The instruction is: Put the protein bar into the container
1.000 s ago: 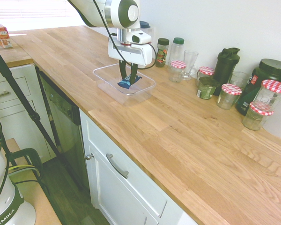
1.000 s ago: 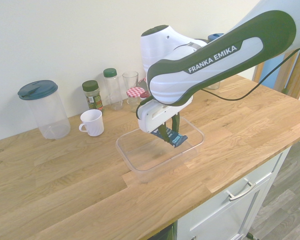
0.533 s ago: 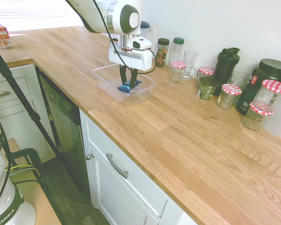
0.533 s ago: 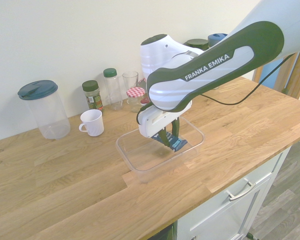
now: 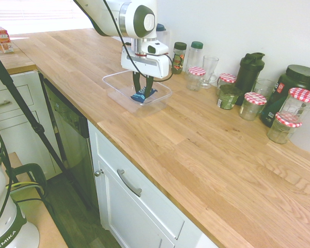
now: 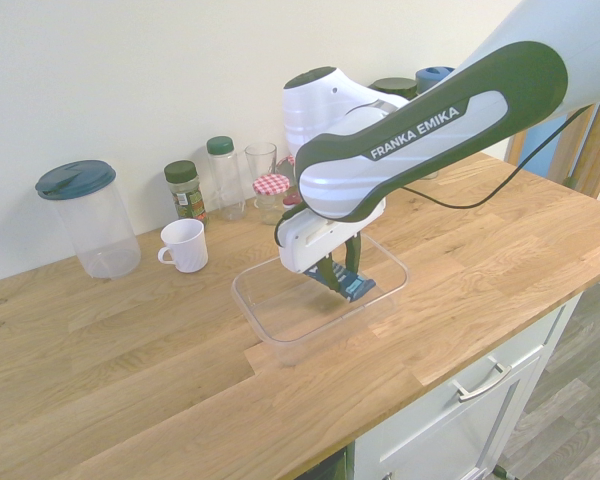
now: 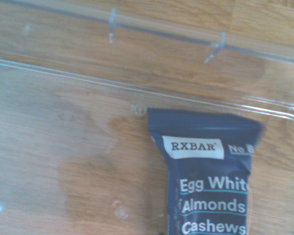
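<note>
In wrist view only, protein bar's (image 7: pixel 206 176) lettering

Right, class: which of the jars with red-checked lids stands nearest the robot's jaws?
The jar beside the tall drinking glass, closest to the clear container; the other red-checked ones stand farther off.

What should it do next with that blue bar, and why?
Probably ease the pincer open: it grips the protein bar low inside the clear container, within its rim, so the bar should drop only a little, if at all.
</note>
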`<state>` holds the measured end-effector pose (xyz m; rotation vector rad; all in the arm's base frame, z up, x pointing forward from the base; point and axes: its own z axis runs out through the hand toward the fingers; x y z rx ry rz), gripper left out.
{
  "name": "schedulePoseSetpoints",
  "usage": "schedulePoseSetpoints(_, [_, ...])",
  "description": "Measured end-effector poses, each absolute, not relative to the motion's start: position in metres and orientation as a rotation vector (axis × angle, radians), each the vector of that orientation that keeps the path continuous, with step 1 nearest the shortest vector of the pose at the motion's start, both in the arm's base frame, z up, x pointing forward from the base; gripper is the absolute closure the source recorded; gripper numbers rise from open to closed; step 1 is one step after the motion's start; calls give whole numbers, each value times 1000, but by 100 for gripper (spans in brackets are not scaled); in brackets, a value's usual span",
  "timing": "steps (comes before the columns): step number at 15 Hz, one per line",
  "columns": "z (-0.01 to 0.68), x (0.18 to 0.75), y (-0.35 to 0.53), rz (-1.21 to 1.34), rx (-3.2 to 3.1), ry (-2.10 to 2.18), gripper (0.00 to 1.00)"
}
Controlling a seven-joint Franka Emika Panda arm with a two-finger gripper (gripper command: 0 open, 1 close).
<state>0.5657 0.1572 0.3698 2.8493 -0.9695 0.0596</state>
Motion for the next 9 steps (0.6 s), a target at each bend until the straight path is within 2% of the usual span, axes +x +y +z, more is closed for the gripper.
schedulePoseSetpoints(5, [375, 568, 154, 71, 2852, -983, 0])
schedulePoseSetpoints(9, [429, 561, 150, 145, 2901, -1005, 0])
